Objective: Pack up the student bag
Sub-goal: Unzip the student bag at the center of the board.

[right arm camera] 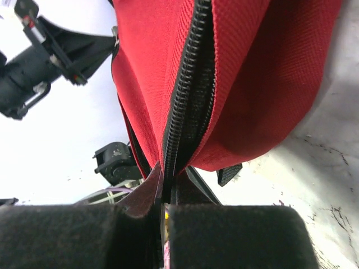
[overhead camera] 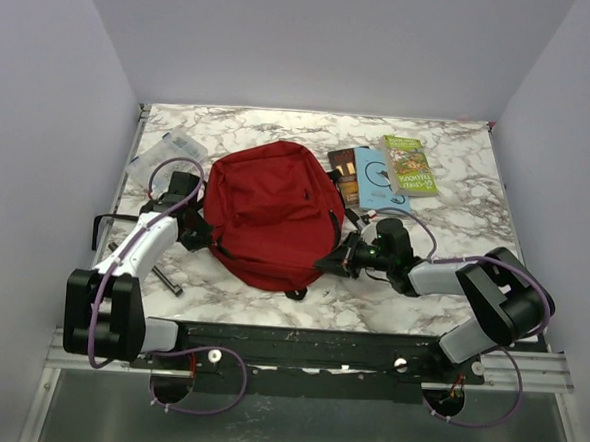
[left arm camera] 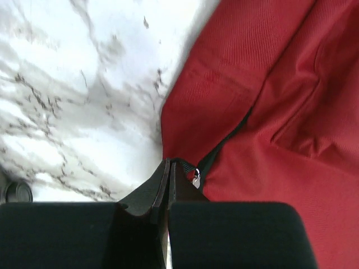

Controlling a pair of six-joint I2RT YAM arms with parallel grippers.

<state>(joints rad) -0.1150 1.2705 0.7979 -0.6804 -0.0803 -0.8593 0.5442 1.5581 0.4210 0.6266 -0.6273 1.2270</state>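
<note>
The student bag (overhead camera: 271, 210), a dark red backpack, lies flat in the middle of the marble table (overhead camera: 454, 241). My left gripper (overhead camera: 202, 233) is at the bag's left edge. In the left wrist view its jaws (left arm camera: 169, 164) are shut on a black pull strap with a small metal ring (left arm camera: 196, 178), beside the red fabric (left arm camera: 269, 112). My right gripper (overhead camera: 324, 264) is at the bag's near right edge. It (right arm camera: 168, 171) is shut on the bag's edge where the black zipper (right arm camera: 188, 95) ends; the zipper looks open there.
Three books lie at the back right: a brown one (overhead camera: 344, 174), a light blue one (overhead camera: 378, 182), a green one (overhead camera: 411, 165). A clear plastic case (overhead camera: 164, 157) sits back left. A dark pen-like object (overhead camera: 167, 282) lies near the left arm. Walls enclose the table.
</note>
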